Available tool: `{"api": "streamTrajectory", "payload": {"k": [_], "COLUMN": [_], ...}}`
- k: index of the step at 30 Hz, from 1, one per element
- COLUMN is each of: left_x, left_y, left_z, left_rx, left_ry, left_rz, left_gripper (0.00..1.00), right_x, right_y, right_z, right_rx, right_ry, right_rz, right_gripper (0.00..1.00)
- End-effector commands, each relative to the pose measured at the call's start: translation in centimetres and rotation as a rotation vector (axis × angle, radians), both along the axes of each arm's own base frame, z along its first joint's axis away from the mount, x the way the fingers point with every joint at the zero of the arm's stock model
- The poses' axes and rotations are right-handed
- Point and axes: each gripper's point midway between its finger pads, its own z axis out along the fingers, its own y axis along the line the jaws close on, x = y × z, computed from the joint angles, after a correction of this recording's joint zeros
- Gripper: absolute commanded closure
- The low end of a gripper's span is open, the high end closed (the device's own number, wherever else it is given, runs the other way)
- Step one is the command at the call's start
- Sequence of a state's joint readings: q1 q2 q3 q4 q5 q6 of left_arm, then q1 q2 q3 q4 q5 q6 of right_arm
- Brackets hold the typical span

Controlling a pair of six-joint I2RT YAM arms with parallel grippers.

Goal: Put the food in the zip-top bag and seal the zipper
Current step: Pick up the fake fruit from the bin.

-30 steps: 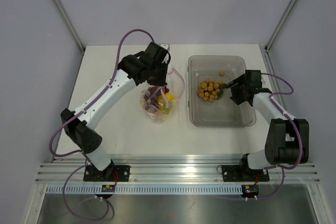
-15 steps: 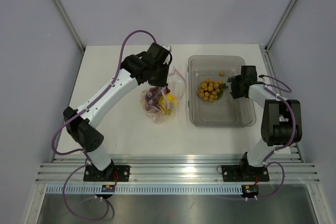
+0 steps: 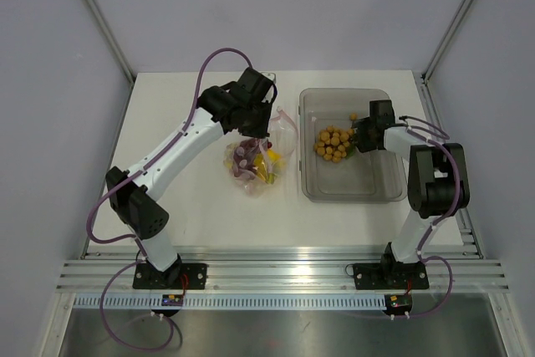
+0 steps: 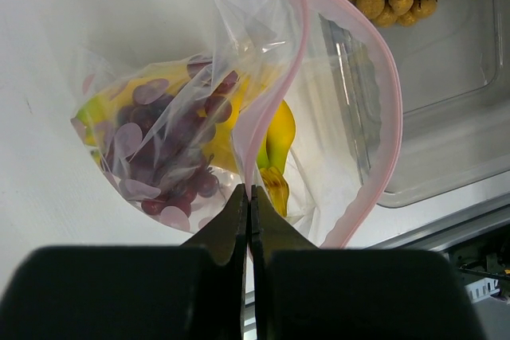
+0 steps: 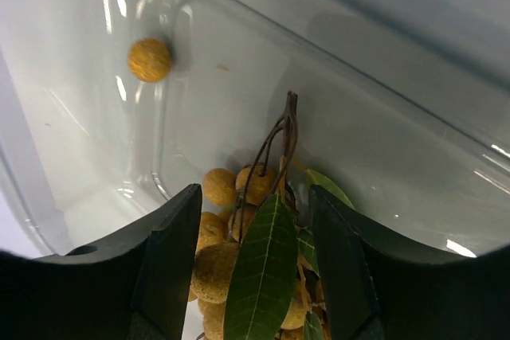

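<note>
The clear dotted zip-top bag [image 3: 255, 160] lies left of the tray, holding the yellow bananas [image 4: 275, 141] and dark red grapes [image 4: 171, 157]. My left gripper [image 4: 250, 197] is shut on the near side of the bag's pink zipper strip [image 4: 279, 69] and holds the mouth open; it also shows in the top view [image 3: 255, 119]. The cluster of tan-orange round fruits [image 3: 333, 144] with green leaves [image 5: 267, 276] sits in the clear tray [image 3: 393, 190]. My right gripper [image 5: 255, 220] is open, its fingers either side of the cluster's stem and leaves.
One loose tan fruit [image 5: 149, 59] lies apart near the tray's far wall, also seen from above [image 3: 354, 116]. The tray's clear walls surround my right gripper. The table's near metal rail [image 3: 276, 273] runs along the front.
My right gripper has swung left inside the tray and now straddles the fruit cluster. My left gripper has shifted slightly, still holding the bag's edge.
</note>
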State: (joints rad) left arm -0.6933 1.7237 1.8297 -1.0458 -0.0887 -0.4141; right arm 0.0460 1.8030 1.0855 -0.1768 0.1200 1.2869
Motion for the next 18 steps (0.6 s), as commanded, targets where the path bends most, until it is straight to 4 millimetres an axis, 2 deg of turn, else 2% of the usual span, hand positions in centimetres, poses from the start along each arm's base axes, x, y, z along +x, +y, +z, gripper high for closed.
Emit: {"api": "streamTrajectory", "payload": {"k": [1,3,6,9,11,18], "left_x": [0.7,0.7,0.7,0.7,0.7,0.6], "left_y": [-0.6,-0.5,-0.4,-0.4,-0.4,-0.3], "left_z": [1.9,2.0,2.0,1.9,1.9,2.0], "left_rx": [-0.032,-0.029,-0.027,-0.024,-0.025,-0.027], "left_ry": [-0.058,-0.059,-0.06,-0.06,-0.058,-0.06], "left_rz": [-0.019,-0.018,-0.017,-0.017,-0.014,-0.011], "left_gripper": [1.0,1.0,1.0,1.0,1.0,1.0], "right_x": [0.8,0.8,0.6,0.6,0.6,0.5], "right_y": [0.3,0.3,0.7,0.7,0.5,0.0], "right_z": [-0.1,-0.4,-0.8,-0.8,-0.3,2.3], "right_rx": [-0.013,-0.012,-0.021,-0.035,-0.05,-0.129], "right_ry": [-0.012,-0.006,0.004,0.003,-0.007,-0.052], "right_rz": [-0.032,-0.032,-0.026,-0.021,-0.018,0.04], "right_gripper": [0.37,0.39,0.47,0.61,0.74,1.0]}}
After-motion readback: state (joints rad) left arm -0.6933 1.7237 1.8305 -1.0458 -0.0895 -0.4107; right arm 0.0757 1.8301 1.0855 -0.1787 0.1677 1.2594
